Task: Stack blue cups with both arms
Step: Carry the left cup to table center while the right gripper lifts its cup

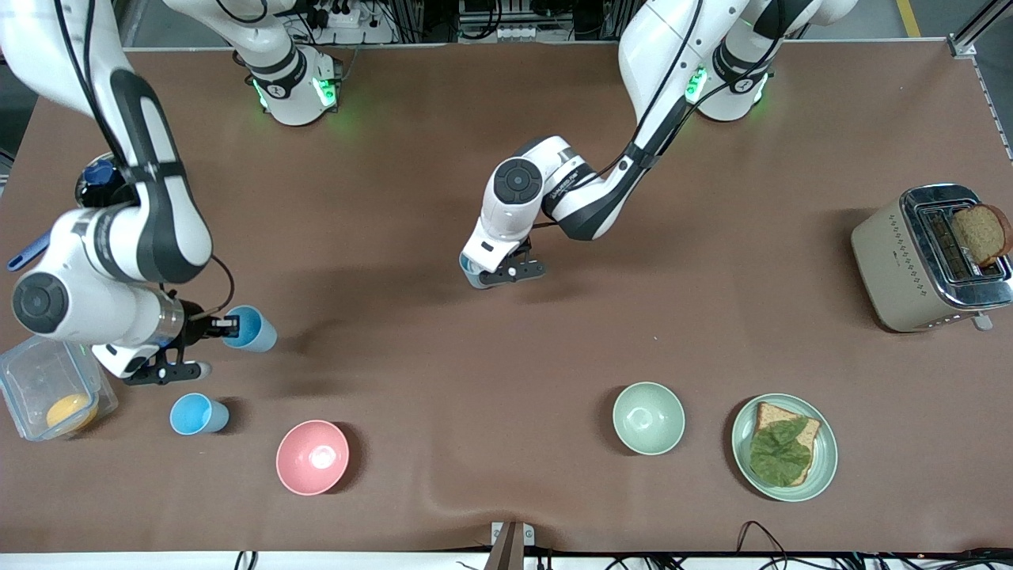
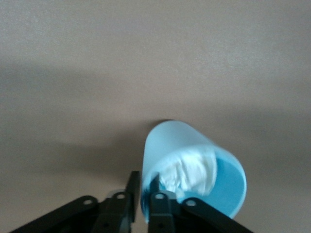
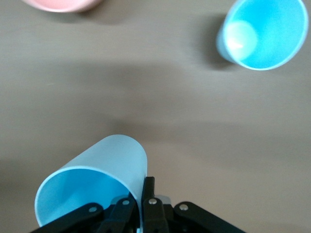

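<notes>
My right gripper [image 1: 228, 324] is shut on the wall of a light-blue cup [image 1: 252, 328], held upright above the table near the right arm's end. In the right wrist view the gripper [image 3: 144, 188] pinches this cup [image 3: 97, 170] by its rim. A second blue cup [image 1: 198, 414] stands upright on the table, nearer the front camera, and also shows in the right wrist view [image 3: 265, 31]. My left gripper [image 1: 480, 277] is low over the middle of the table, shut on a third blue cup [image 1: 472, 275], mostly hidden there. In the left wrist view the gripper [image 2: 145, 185] grips that cup [image 2: 189, 150] by its wall.
A pink bowl [image 1: 312, 457] sits beside the standing cup, and its edge shows in the right wrist view [image 3: 58, 4]. A pale green bowl [image 1: 648, 417], a plate [image 1: 829, 451] with bread and lettuce and a toaster [image 1: 894, 261] are toward the left arm's end. A clear container [image 1: 16, 364] is under the right arm.
</notes>
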Robot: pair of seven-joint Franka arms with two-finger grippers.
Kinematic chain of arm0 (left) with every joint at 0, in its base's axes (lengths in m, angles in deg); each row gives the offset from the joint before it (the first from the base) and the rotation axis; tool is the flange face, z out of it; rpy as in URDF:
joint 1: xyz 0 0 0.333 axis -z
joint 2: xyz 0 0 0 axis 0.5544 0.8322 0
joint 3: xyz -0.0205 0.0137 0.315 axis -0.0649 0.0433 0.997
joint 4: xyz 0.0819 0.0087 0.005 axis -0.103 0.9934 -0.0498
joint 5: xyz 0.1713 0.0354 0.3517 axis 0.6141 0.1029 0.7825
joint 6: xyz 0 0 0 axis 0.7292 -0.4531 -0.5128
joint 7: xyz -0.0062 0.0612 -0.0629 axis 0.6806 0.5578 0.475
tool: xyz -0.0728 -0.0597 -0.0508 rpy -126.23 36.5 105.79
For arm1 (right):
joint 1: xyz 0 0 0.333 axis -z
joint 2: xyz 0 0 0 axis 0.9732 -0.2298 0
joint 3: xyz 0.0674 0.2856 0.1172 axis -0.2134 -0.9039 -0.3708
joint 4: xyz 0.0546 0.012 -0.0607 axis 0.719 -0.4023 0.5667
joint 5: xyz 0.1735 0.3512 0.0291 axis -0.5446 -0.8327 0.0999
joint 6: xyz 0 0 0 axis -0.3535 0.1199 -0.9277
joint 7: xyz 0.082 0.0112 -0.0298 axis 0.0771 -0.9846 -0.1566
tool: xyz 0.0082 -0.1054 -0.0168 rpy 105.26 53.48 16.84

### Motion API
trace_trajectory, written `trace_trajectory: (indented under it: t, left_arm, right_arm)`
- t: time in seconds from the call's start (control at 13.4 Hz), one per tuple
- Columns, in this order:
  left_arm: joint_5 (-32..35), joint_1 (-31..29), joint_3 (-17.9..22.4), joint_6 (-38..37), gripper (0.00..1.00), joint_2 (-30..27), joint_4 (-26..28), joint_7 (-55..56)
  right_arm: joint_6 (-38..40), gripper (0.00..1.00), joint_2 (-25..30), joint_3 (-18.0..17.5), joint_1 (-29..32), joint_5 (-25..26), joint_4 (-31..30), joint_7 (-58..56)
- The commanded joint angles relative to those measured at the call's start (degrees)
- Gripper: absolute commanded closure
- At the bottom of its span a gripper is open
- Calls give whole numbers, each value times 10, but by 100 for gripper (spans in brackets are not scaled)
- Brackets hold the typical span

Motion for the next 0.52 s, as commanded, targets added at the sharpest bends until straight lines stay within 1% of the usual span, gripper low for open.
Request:
trace_trajectory:
  t: [0.0, 0.07, 0.22, 0.37, 0.45]
  left_arm:
    - [6, 1, 10, -30, 0, -11, -16, 4]
    - [8, -12, 9, -50, 0, -25, -16, 3]
    - [13, -36, 10, -96, 0, -78, -16, -1]
    - [64, -67, 9, -160, 0, -147, -16, -18]
    - [74, -86, 9, -188, 0, -177, -16, -30]
  right_arm:
    - [25, 100, 25, -46, -5, -15, -8, 2]
    - [25, 100, 26, -61, -5, -15, -8, 9]
    - [25, 100, 26, -86, -5, -20, -1, 10]
    - [21, 100, 25, -117, -16, -23, 0, 25]
    - [20, 100, 26, -125, -38, -22, -1, 53]
